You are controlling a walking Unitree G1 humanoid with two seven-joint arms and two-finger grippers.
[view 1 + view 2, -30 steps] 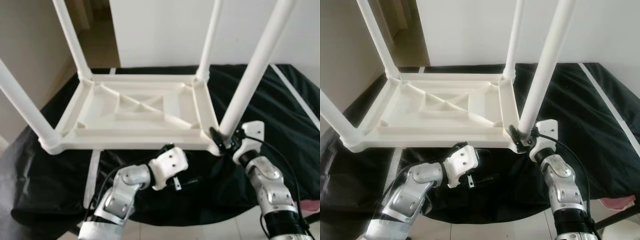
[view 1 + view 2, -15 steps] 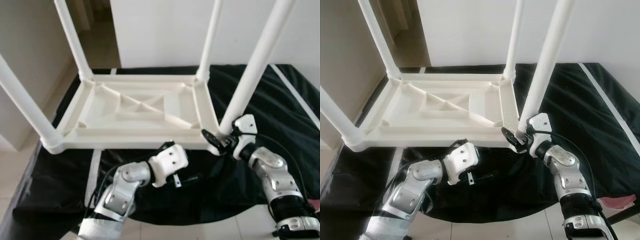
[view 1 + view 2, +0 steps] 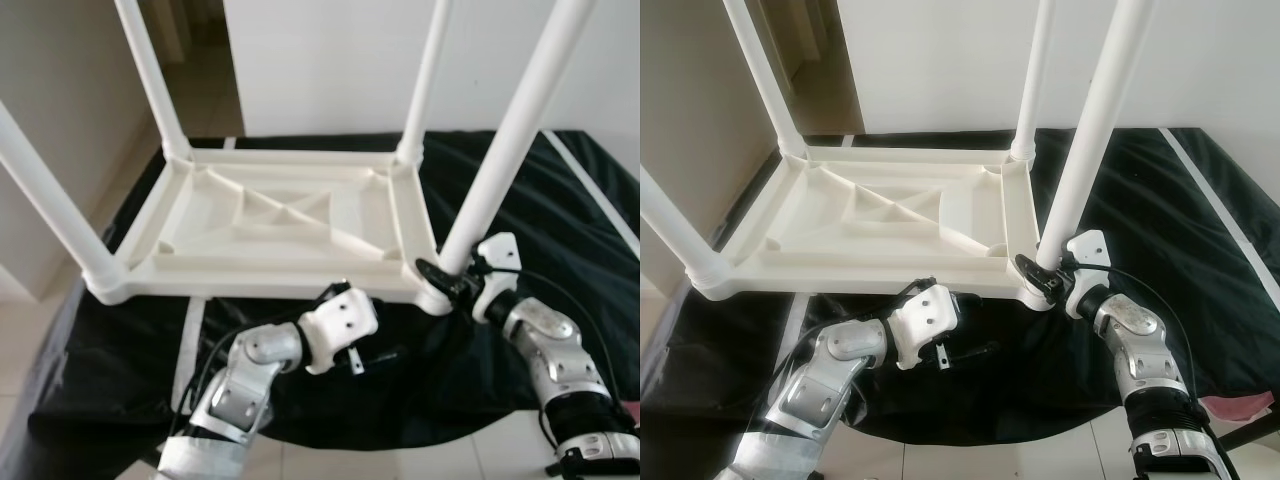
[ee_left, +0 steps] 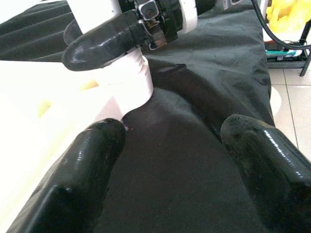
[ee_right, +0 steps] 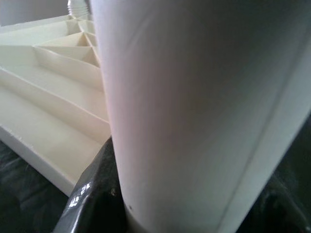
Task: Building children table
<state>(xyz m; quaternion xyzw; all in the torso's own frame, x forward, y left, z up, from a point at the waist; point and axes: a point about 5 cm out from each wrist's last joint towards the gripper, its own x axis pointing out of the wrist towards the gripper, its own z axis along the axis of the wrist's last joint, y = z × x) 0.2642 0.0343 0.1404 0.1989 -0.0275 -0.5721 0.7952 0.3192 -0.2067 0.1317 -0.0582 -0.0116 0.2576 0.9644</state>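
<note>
A white plastic children's table (image 3: 280, 215) lies upside down on a black cloth (image 3: 560, 210), with all its legs pointing up. My right gripper (image 3: 440, 275) is shut on the base of the near right leg (image 3: 500, 160), where it meets the corner socket. In the right wrist view that leg (image 5: 194, 107) stands between the black fingers (image 5: 92, 194). My left gripper (image 4: 172, 131) is open, low over the cloth just under the table's near edge, close to that same corner. One of its fingers (image 4: 92, 160) lies against the table's rim.
A white wall stands right behind the table, and a doorway opens at the far left. Pale tiled floor (image 3: 400, 465) runs along the cloth's near edge. A pink item (image 3: 1240, 405) lies at the right, and yellow stuff (image 4: 286, 19) sits on a black stand.
My right wrist has shifted a little around the leg's base and still holds it. The left arm has kept its place. The view has drifted slightly.
</note>
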